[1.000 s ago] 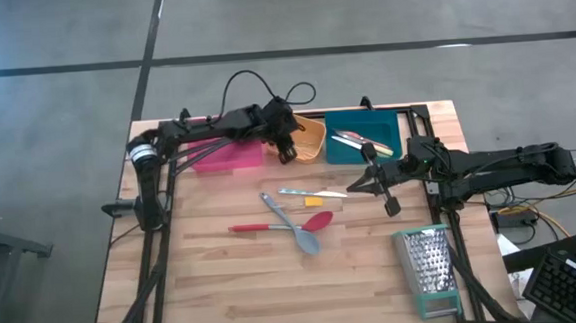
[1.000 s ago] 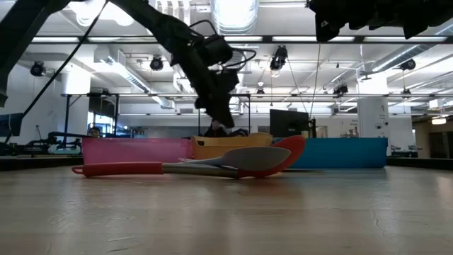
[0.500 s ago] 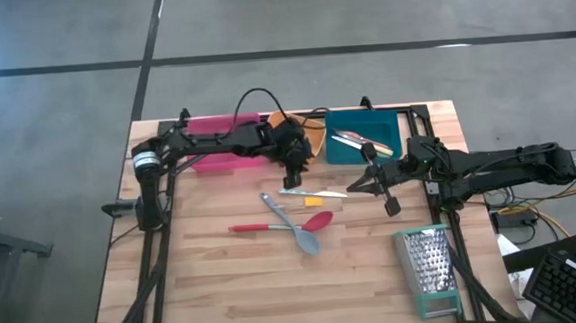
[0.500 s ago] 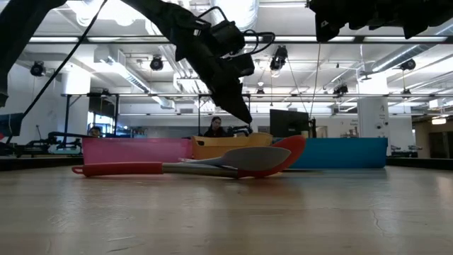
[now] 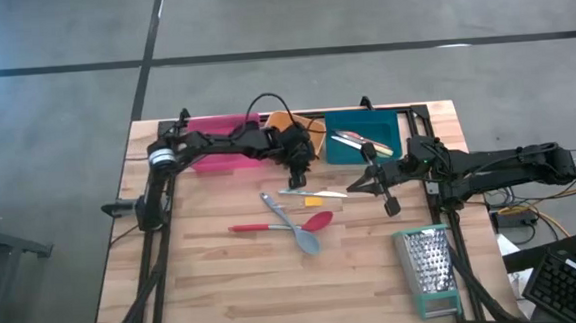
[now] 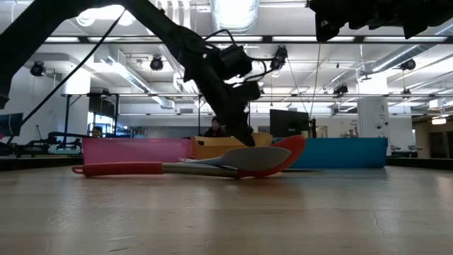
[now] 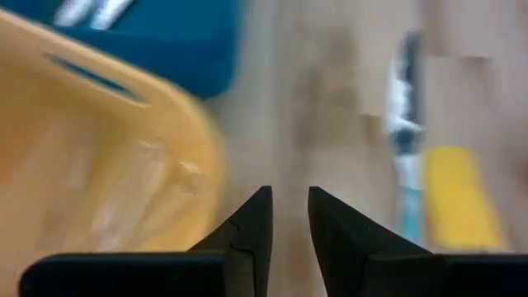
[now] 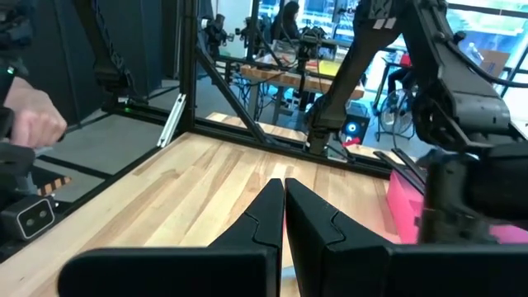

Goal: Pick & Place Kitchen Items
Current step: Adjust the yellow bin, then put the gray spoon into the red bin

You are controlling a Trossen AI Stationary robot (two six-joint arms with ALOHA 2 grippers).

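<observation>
A red spatula (image 5: 282,224) and a grey spoon (image 5: 294,228) lie crossed on the table's middle; both also show in the low view, the spatula (image 6: 120,168) and the spoon (image 6: 248,159). A slim silver and blue utensil (image 5: 312,191) and a small yellow piece (image 5: 313,201) lie just beyond them; the left wrist view shows the utensil (image 7: 404,140) and the yellow piece (image 7: 458,198). My left gripper (image 5: 298,169) hovers at the orange bin's near wall (image 7: 99,165), fingers a narrow gap apart (image 7: 289,194), empty. My right gripper (image 5: 353,189) is shut and empty (image 8: 285,183), right of the silver utensil.
A pink bin (image 5: 222,150), an orange bin (image 5: 308,132) and a teal bin (image 5: 362,137) holding several utensils stand in a row at the far edge. A metal grater with green trim (image 5: 430,265) lies near right. People show in the room beyond the table.
My left gripper has moved from over the orange bin toward the table's near edge and a little right, then down, and now hangs low by the bin's near wall, close to the silver and blue utensil. The things on the table have not moved.
</observation>
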